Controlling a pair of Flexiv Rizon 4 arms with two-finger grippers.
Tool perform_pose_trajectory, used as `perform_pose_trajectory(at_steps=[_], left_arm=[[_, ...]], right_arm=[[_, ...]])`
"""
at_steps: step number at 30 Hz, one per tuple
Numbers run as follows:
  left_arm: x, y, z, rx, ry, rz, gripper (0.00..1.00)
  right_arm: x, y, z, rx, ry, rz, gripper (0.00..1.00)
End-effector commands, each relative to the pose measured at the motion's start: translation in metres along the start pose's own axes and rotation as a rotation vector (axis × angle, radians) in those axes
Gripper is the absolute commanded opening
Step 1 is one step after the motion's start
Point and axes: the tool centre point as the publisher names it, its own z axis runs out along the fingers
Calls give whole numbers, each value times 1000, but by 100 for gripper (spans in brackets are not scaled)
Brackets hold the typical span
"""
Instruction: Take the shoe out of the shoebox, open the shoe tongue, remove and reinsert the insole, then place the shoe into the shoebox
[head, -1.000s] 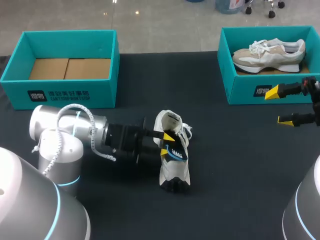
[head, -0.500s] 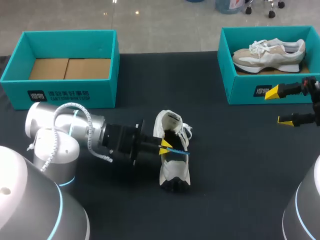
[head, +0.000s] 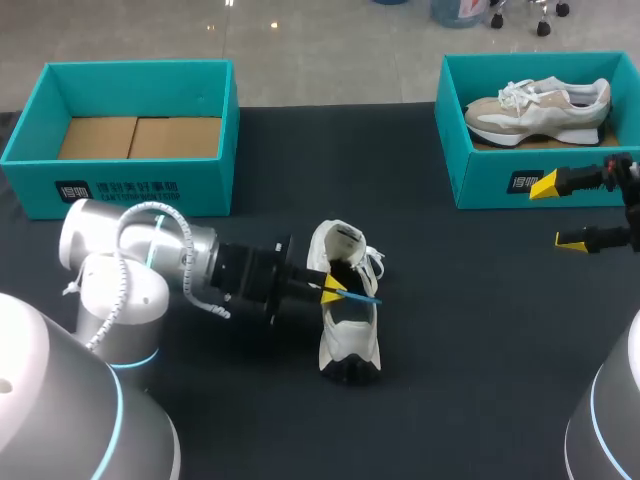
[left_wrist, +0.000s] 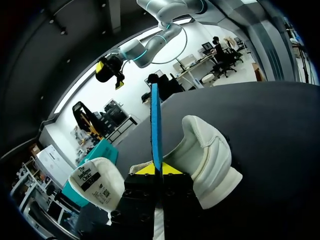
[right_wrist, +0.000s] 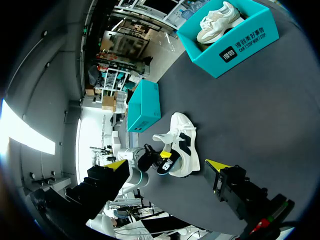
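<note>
Left gripper (left_wrist: 159, 169) pinches blue insole (left_wrist: 155, 120) edge-on, white shoe (left_wrist: 207, 160) just beside its fingers; right gripper (head: 557, 212) fingers spread apart.

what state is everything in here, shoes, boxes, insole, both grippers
white shoe: on the table, outside both boxes, tongue folded back
blue insole: pinched edge-on, over the shoe's opening
left gripper: shut on the blue insole
right gripper: open, empty, in front of the right shoebox
left shoebox: open, no shoe inside
right shoebox: open, holding one shoe
beige shoe: lying in the right shoebox
</note>
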Motion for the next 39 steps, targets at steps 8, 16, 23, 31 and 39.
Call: perform_pose_trajectory(at_steps=[8,16,23,31,39], left_arm=[[3,-6,-2,-7,-14,-9,19],[5,-23,-4,20,-16,14,17],[8,-25,0,29,1,15,0],[6,-14,4,15,16,11,0],[3,5,5,-9,19,0,0]], right_arm=[[0,-1,1,-1,-4,2,100],[0,-1,1,-1,-4,2,100],[0,-1,1,-1,-4,2,100],[0,-1,1,-1,-4,2,100],[0,-1,1,-1,-4,2,100]])
